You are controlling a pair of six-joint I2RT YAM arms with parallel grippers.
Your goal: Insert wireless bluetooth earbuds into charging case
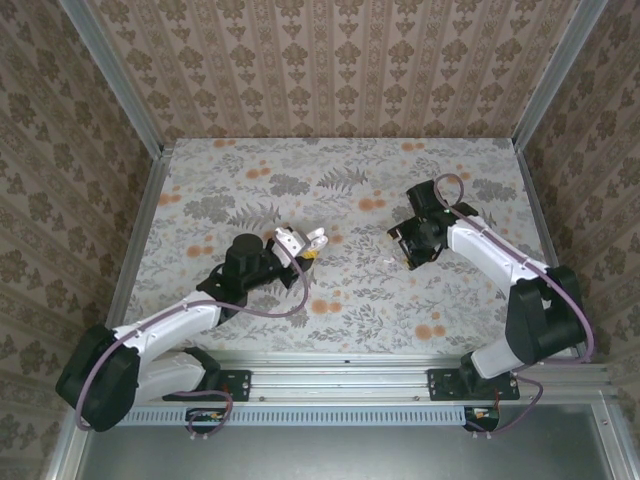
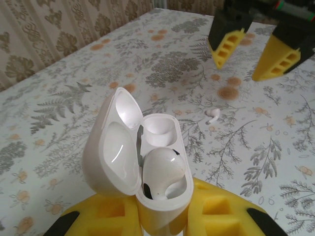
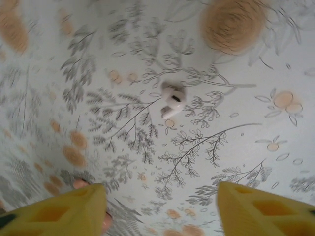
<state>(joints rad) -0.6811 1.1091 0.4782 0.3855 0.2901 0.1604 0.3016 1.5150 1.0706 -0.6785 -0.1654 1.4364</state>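
My left gripper (image 1: 303, 248) (image 2: 160, 216) is shut on a white charging case (image 1: 290, 238) (image 2: 147, 162), which it holds upright with the lid swung open. One white earbud (image 2: 162, 172) sits in the near socket, and the far socket (image 2: 158, 129) is empty. A second white earbud (image 1: 389, 262) (image 2: 213, 114) (image 3: 172, 98) lies loose on the floral table. My right gripper (image 1: 408, 247) (image 2: 253, 54) (image 3: 160, 211) hovers open above and just beside that loose earbud, with nothing between its yellow fingers (image 3: 54, 214).
The floral tablecloth (image 1: 340, 300) carries orange flower prints (image 3: 231, 22). Patterned walls and aluminium rails (image 1: 135, 230) close in the table on three sides. The two grippers are about a hand's width apart at mid-table.
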